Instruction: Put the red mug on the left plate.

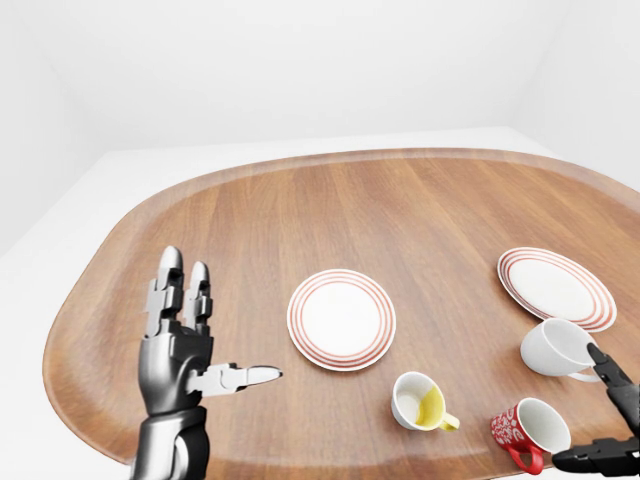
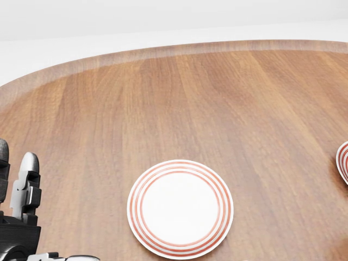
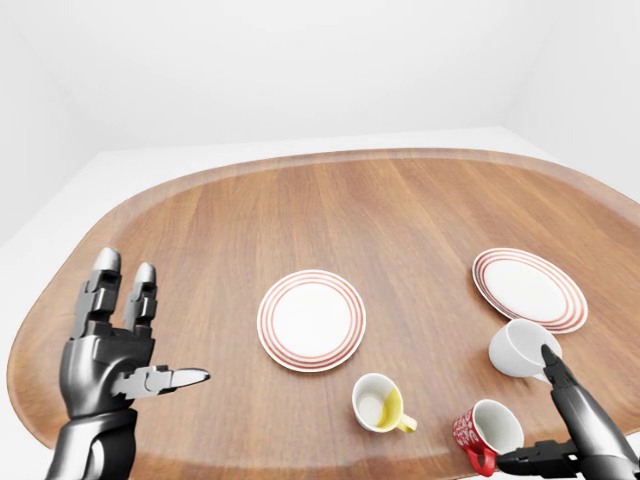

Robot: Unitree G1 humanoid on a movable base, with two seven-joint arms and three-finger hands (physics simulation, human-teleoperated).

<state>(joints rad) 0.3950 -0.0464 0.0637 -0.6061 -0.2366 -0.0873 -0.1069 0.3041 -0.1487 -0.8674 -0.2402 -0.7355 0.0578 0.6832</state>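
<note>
The head view shows the left plate (image 2: 180,209), table, left hand and an edge of the right plate; the eye views add the red mug (image 3: 484,432) at bottom right, tipped on its side, mouth facing up-right, handle toward the bottom edge. The right hand (image 3: 575,425) spreads beside it, one finger near the handle. The left hand (image 1: 185,345) is spread, empty.

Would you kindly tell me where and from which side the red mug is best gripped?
Probably round the body of the red mug, coming from the right with the right hand, already open beside it. The mug lies tilted, mouth up and rightward, handle at lower left, so its right wall is free.
</note>
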